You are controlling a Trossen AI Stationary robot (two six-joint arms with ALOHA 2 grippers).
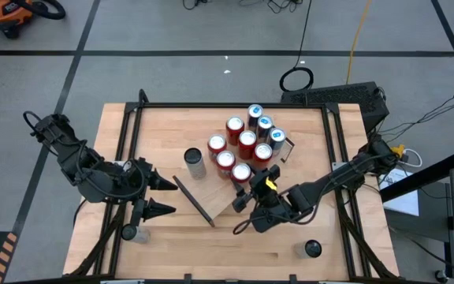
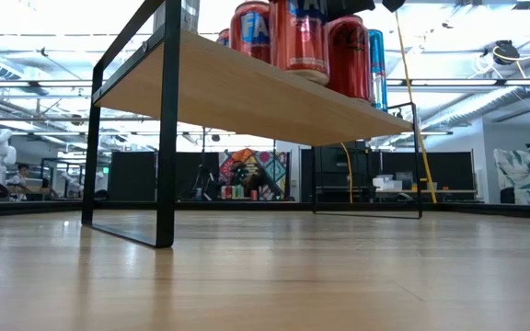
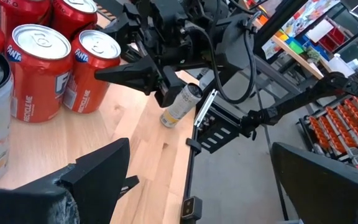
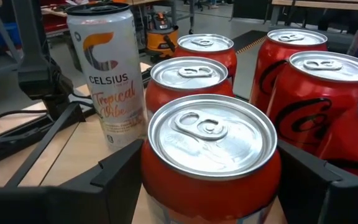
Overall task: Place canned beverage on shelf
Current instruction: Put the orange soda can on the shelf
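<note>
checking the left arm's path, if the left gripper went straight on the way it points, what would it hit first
Most likely the right gripper, which sits straight ahead of the open left gripper in its wrist view; the red cans lie off to one side. Depth is unclear.

The shelf (image 1: pixel 235 170) sits mid-tabletop (image 1: pixel 306 229) in the high view, running from lower left to upper right. A cluster of cans (image 1: pixel 247 140) stands on its upper-right part, with one can (image 1: pixel 195 163) apart at their left. The right tool (image 1: pixel 244 207) straddles the lowest can (image 1: pixel 241 173). The left tool (image 1: pixel 158 195) lies left of the shelf. Single cans stand at bottom left (image 1: pixel 130 233) and bottom right (image 1: pixel 312 249).
</note>
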